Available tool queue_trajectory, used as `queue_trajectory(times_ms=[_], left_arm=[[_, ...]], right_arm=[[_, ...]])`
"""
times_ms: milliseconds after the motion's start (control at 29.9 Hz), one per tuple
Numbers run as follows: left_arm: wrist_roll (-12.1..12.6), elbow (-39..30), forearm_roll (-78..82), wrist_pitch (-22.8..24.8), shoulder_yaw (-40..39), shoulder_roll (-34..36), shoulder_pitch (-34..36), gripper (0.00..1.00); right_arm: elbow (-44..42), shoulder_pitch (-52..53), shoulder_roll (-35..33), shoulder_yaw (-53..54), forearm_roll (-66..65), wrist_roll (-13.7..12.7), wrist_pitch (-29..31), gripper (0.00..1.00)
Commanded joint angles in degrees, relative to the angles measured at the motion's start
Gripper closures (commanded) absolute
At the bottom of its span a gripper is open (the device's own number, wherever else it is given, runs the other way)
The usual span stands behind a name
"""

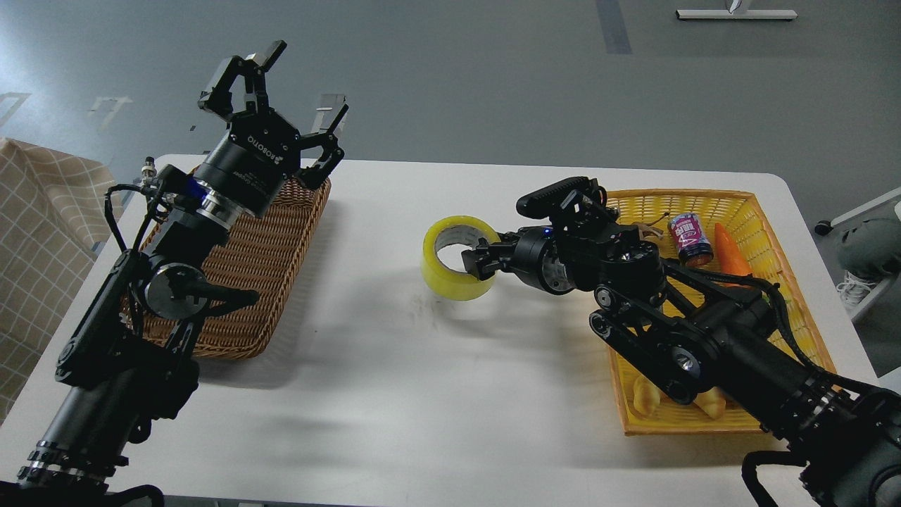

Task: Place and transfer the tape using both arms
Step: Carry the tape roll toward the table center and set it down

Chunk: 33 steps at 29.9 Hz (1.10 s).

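The tape (450,274), a wide yellow roll with a pale core, is at the middle of the white table (394,394), low over or on its surface. My right gripper (480,262) is shut on the roll's right wall, one finger inside the core. The right arm reaches left from the yellow tray (802,310). My left gripper (294,91) is open and empty, raised above the far end of the wicker basket (260,267) at the left.
The yellow tray holds a small can (690,238), a toy carrot (731,257) and a toy croissant (707,407) mostly hidden behind my right arm. A checked cloth (35,232) hangs at the far left beside the table.
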<state>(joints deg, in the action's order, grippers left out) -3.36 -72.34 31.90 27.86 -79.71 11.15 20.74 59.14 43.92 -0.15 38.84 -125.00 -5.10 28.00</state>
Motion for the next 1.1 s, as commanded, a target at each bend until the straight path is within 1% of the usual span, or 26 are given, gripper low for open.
queue_trajectory(times_ms=[0, 301, 368, 401, 468, 502, 569, 602, 635, 702, 803, 836, 870, 903, 1003, 1070], left_arm=[[-0.1, 0.0, 0.0, 0.0, -0.1, 0.1, 0.0, 0.02], [-0.1, 0.0, 0.0, 0.0, -0.1, 0.0, -0.2, 0.02], [-0.1, 0.0, 0.0, 0.0, -0.2, 0.0, -0.2, 0.02], [-0.1, 0.0, 0.0, 0.0, -0.4, 0.0, -0.2, 0.02], [-0.2, 0.0, 0.0, 0.1, -0.8, 0.0, -0.3, 0.02], [-0.2, 0.0, 0.0, 0.1, -0.8, 0.1, -0.3, 0.02], [-0.2, 0.0, 0.0, 0.1, -0.9, 0.1, -0.4, 0.02], [-0.2, 0.0, 0.0, 0.1, -0.9, 0.1, -0.4, 0.02], [-0.2, 0.0, 0.0, 0.1, -0.9, 0.2, -0.4, 0.02], [-0.2, 0.1, 0.0, 0.1, -0.9, 0.5, -0.4, 0.02], [-0.2, 0.0, 0.1, 0.1, -0.9, 0.8, -0.6, 0.02], [-0.2, 0.1, 0.1, 0.1, -0.9, 0.9, -0.6, 0.02], [-0.2, 0.0, 0.0, 0.1, -0.9, 0.9, -0.7, 0.02], [-0.2, 0.0, 0.0, 0.1, -0.9, 0.9, -0.8, 0.02], [-0.2, 0.0, 0.1, 0.1, -0.9, 1.0, -1.1, 0.02], [-0.2, 0.0, 0.0, 0.1, -0.9, 1.0, -1.1, 0.02]], right_arm=[[-0.8, -0.8, 0.2, -0.4, 0.0, -0.1, 0.0, 0.99], [-1.4, -2.5, 0.2, -3.0, 0.0, -0.3, 0.0, 0.99], [-1.5, -2.5, 0.2, -3.0, 0.0, -0.2, 0.0, 0.98], [-1.5, -2.5, 0.2, -3.0, 0.0, -0.2, 0.0, 0.96], [-1.5, -2.6, 0.2, -3.0, 0.0, -0.2, 0.0, 0.88], [-1.5, -2.6, 0.2, -3.0, 0.0, -0.2, 0.0, 0.79], [-1.6, -2.8, 0.2, -3.0, 0.0, -0.2, 0.0, 0.65], [-1.5, -3.1, 0.2, -3.0, 0.0, -0.2, 0.0, 0.56], [-1.5, -3.2, 0.2, -3.0, 0.0, -0.2, 0.0, 0.54], [-1.4, -3.4, 0.2, -3.0, 0.0, -0.1, 0.0, 0.41], [-1.5, -3.4, 0.2, -3.0, 0.0, -0.1, 0.0, 0.38], [-1.5, -3.4, 0.2, -3.0, 0.0, -0.1, 0.0, 0.35], [-1.5, -3.3, 0.2, -3.0, 0.0, -0.1, -0.7, 0.27], [-1.6, -3.3, 0.2, -2.9, 0.0, -0.1, -2.4, 0.22], [-1.9, -3.3, 0.2, -2.6, 0.0, -0.1, -5.3, 0.16], [-1.8, -3.2, 0.2, -2.2, 0.0, -0.1, -7.9, 0.07]])
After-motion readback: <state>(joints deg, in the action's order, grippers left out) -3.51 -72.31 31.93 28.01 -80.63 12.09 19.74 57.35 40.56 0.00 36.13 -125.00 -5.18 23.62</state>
